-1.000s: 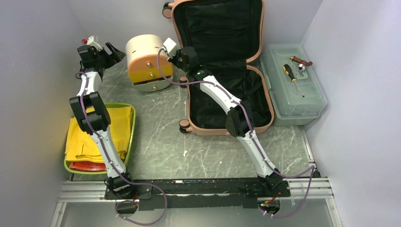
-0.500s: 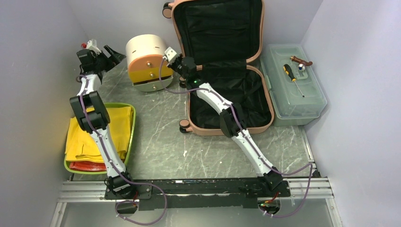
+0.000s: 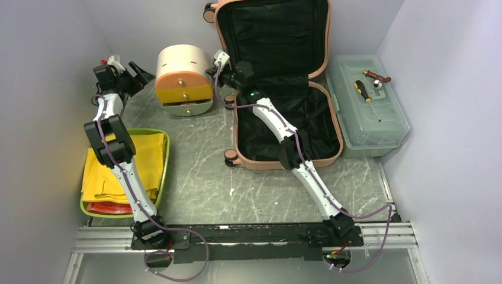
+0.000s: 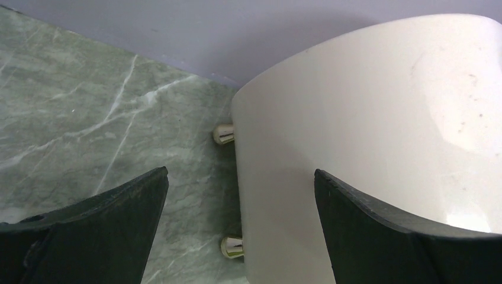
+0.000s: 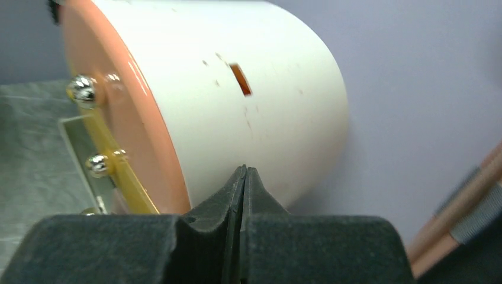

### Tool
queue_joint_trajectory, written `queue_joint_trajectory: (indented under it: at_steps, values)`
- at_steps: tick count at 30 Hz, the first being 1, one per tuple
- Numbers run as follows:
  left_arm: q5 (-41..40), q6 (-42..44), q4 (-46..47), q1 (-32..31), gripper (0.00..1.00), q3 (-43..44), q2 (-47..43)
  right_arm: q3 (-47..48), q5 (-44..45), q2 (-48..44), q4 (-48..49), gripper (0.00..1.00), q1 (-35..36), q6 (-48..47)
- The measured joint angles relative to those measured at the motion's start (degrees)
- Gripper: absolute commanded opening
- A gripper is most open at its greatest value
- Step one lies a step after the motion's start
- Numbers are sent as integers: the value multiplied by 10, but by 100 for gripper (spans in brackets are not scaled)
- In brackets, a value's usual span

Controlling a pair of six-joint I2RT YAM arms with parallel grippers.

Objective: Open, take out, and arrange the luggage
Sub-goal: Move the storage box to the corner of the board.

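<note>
left arm [image 3: 121, 160]: reaches far forward along the left side, elbow bent, wrist turned to the right
left gripper [image 4: 240, 177]: jaws spread wide (properly wide)
right arm [image 3: 308, 171]: stretched forward, angled left, elbow raised
right gripper [image 5: 244, 173]: fingers pressed together, tips touching

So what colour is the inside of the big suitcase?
Black lining inside the pink luggage; the top external view shows it best.
</note>
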Motion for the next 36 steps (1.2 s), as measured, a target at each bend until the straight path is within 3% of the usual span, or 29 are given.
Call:
queue_joint_trajectory:
  at_steps: [7, 15, 22, 30, 36]
  values:
    - [0, 16, -26, 17, 99, 10, 0, 4, -62, -13, 0, 0, 27, 28]
    - [33, 12, -20, 28, 99, 42, 5, 27, -61, -25, -35, 0, 83, 40]
    - [66, 5, 6, 27, 99, 48, 15, 37, 54, -30, -101, 0, 103, 18]
    - [96, 11, 10, 14, 99, -16, 15, -75, 260, -85, -68, 0, 90, -44]
    - [103, 11, 0, 8, 99, -82, 15, -42, 229, -85, -141, 0, 34, 13]
